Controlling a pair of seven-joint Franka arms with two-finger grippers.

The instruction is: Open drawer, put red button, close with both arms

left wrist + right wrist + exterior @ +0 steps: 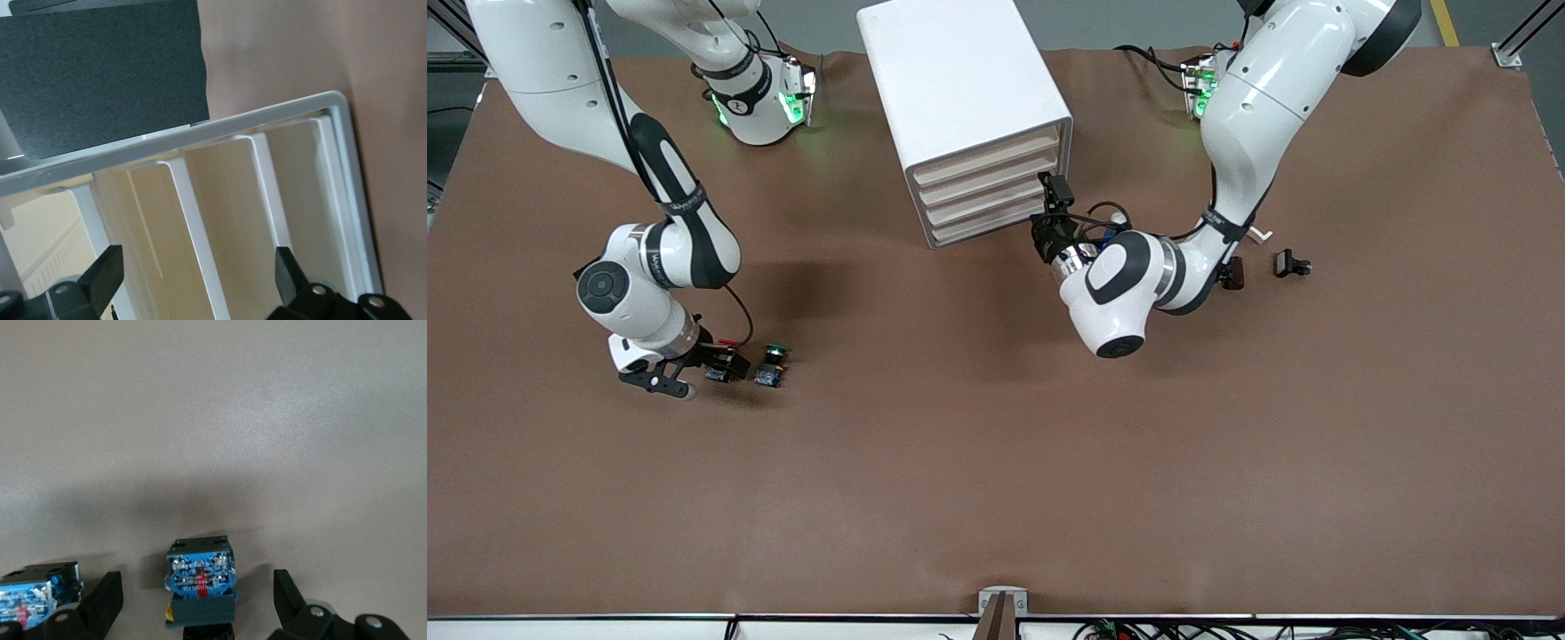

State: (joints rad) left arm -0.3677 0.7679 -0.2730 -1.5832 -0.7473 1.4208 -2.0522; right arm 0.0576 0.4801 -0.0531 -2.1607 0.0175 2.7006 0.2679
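**Both grippers placed, nothing grasped yet**

The left gripper (1056, 206) is held wide open and empty at the closed drawer (996, 206) fronts; an edge must be hooked next. The right gripper (713, 363) is spread open around the red button (200, 580) lying on the table (996, 462). A second switch (770, 364) is identified as green only from the front

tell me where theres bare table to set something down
The widest bare stretch of the table is the strip nearest the front camera. It is crowded around the open right gripper over the red button beside the green button, and where the open left gripper meets the cabinet.
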